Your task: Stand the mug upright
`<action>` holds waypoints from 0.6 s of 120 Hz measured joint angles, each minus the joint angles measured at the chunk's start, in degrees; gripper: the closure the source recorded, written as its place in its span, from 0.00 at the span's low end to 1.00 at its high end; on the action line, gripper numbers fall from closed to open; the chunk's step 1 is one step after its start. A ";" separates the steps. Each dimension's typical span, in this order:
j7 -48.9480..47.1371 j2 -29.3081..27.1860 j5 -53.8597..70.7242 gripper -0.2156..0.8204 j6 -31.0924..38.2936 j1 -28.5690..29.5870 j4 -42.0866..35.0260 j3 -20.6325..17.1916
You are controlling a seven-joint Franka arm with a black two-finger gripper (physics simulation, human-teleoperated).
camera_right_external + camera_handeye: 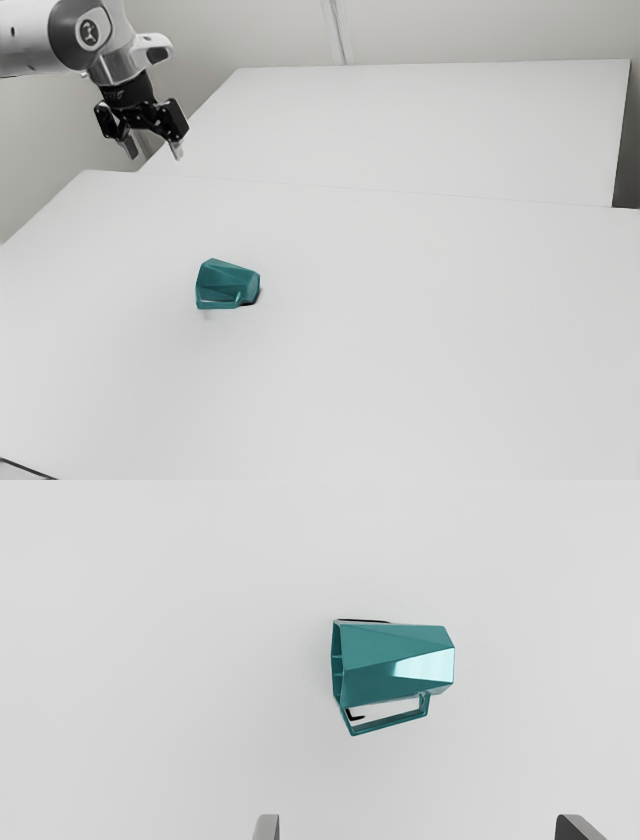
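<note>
One mug (228,285) lies on its side on the surface (420,330), so the upright pose that the task wants is not met as things lie. Its wide mouth points toward the exterior view's left and its narrower base toward the exterior view's right. The gripper (155,153) hangs well above the surface and apart from the mug, on the exterior view's left, with its fingers (266,827) spread wide and holding nothing.

As I judge it, the whole change of pose is left: the mug has to be taken hold of, turned so that its mouth faces up, stood on its base and let go. No part of that result shows in how the mug lies.

The mug is the only container here. The wrist view catches a thin slice of the inner wall past the rim (342,667), and nothing can be made out in that slice; the deeper inside is hidden, so I cannot tell whether it is empty. The handle (390,724) is an angular loop along the flank nearer the fingers in the wrist view, with bare surface visible through it.
</note>
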 joint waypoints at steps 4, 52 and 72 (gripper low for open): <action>0.06 -0.02 -0.11 0.21 0.04 0.06 -0.05 0.03; 8.74 0.67 -29.91 0.21 7.67 5.40 -21.05 11.83; 18.40 2.33 -42.55 0.21 11.57 6.04 -27.66 13.54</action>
